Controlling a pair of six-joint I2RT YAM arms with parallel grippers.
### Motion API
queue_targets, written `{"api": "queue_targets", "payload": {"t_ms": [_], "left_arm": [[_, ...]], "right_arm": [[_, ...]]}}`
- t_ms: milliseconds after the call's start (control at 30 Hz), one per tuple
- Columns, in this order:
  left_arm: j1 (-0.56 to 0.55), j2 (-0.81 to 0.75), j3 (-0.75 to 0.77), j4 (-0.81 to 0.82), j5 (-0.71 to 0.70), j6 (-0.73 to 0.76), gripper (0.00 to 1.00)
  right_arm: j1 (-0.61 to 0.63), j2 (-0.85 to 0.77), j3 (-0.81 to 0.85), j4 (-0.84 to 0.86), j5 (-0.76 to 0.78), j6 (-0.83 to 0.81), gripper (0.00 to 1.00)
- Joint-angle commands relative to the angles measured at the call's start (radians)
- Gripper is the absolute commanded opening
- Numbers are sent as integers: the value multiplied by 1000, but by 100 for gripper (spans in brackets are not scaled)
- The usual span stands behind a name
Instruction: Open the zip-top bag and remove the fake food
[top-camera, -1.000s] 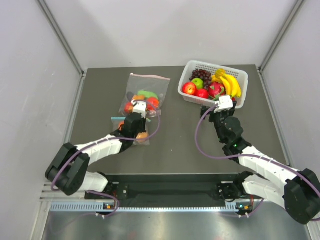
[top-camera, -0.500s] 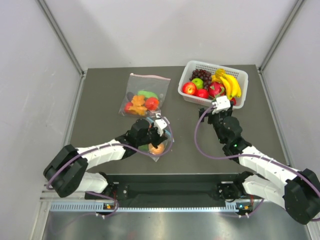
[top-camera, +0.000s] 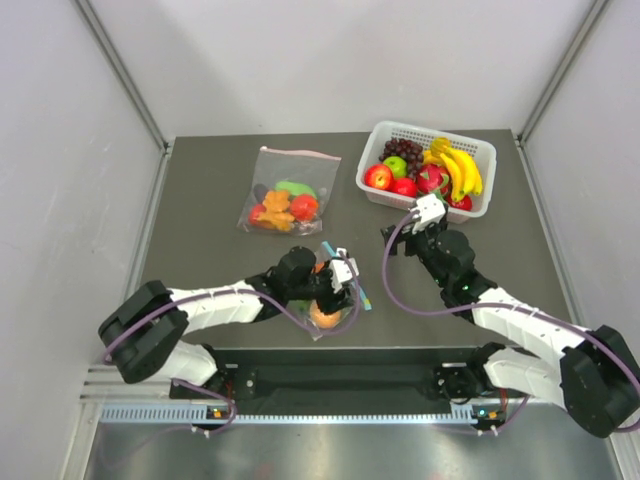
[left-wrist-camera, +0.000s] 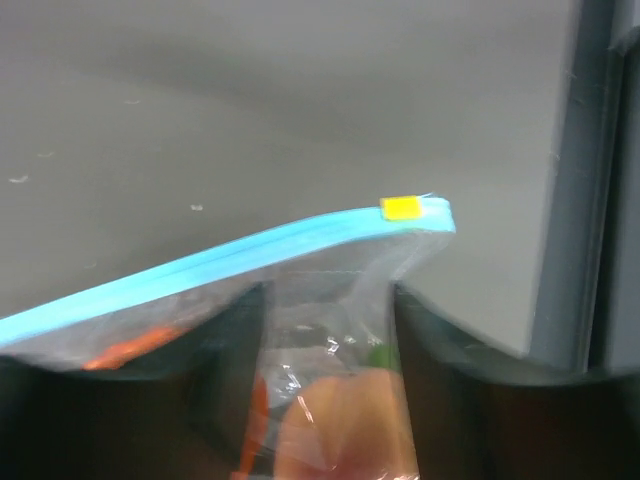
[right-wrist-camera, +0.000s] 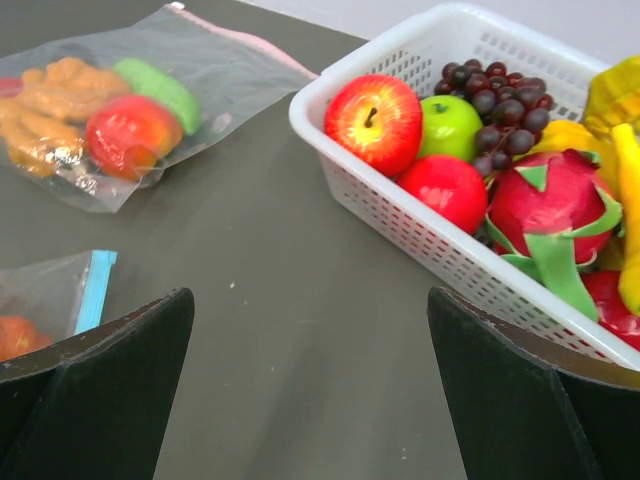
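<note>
Plastic film is bunched between the jaws of the left gripper (left-wrist-camera: 328, 315), which are opening on the zip-top bag (left-wrist-camera: 330, 270) just under its teal zip strip (left-wrist-camera: 200, 265). The left wrist view shows what the overhead one cannot. A small yellow tab (left-wrist-camera: 402, 208) sits at the strip's end, above and a little right of the jaws. The fake food (left-wrist-camera: 340, 420) lies below the jaws, orange with a speck of green beside it. From above, the bag is only a crumpled bundle under the gripper, with an orange piece at its near side and the strip poking out toward the other arm.

The right gripper (right-wrist-camera: 308, 300) has its jaws wide apart, with only bare table (right-wrist-camera: 250, 220) between them. Its own camera picks out a white basket (right-wrist-camera: 420, 235) beyond the jaws to the right, holding a red apple (right-wrist-camera: 372, 122), a green apple (right-wrist-camera: 452, 125), dark grapes (right-wrist-camera: 495, 105) and a dragon fruit (right-wrist-camera: 545, 205). Beyond the jaws to the left lies the larger clear bag (right-wrist-camera: 200, 75) with its pink-red strip. A corner of the zip-top bag shows just outside the left jaw.

A second ago the left gripper sat on the zip-top bag right beside the larger bag. Since then the bag has come with it toward the middle and front of the table. The right gripper has swung a little left, away from the basket.
</note>
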Motion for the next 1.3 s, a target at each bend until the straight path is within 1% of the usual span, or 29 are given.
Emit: {"api": "queue_targets", "payload": {"t_ms": [0,67,100,133,200,233,267,333,367,400,433,500,633,767,933,1133,1233,1267], "left_arm": [[-48,-83,-35,174,-241,-69,63],[-84,-137,-81,208,-320,-92,79],[-101,-189,-91,211,-367,-104,82],[-118,-211,-95,198,-467,-103,83],[-160,-251,-88,167,-562,-138,84],[-170,-258,-69,127,-665,-156,84],[-193,-265,-60,101,-737,-181,84],[-204,-268,-34,46,-849,-286,84],[-207,-268,-31,-15,-919,-318,84],[-209,-268,-29,-39,-941,-373,83],[-207,-266,-31,-63,-961,-398,82],[-210,-266,-34,-121,-981,-456,81],[-238,-269,-32,-185,-1015,-517,75],[-252,-271,-35,-183,-959,-535,68],[-252,-240,-34,-198,-854,-550,68],[-258,-232,-23,-263,-863,-596,68],[-259,-210,-17,-272,-865,-601,63],[-259,-188,-13,-275,-868,-601,56]], "right_arm": [[10,15,32,3,-71,27,100],[10,17,29,11,-68,29,100],[10,18,28,11,-69,29,100],[10,18,26,12,-68,29,100],[10,17,23,14,-68,29,100],[10,17,23,14,-69,29,100],[10,17,18,18,-66,29,100],[10,17,17,18,-64,30,100],[10,17,18,18,-66,30,100],[10,17,18,18,-61,30,100],[10,17,18,18,-60,30,100],[10,17,18,18,-57,30,100],[10,13,15,21,-51,29,100],[10,12,11,21,-43,30,100],[10,4,5,24,-34,32,100],[10,4,1,29,-29,32,100],[10,6,0,30,-25,32,100],[10,4,0,30,-25,32,100]]}}
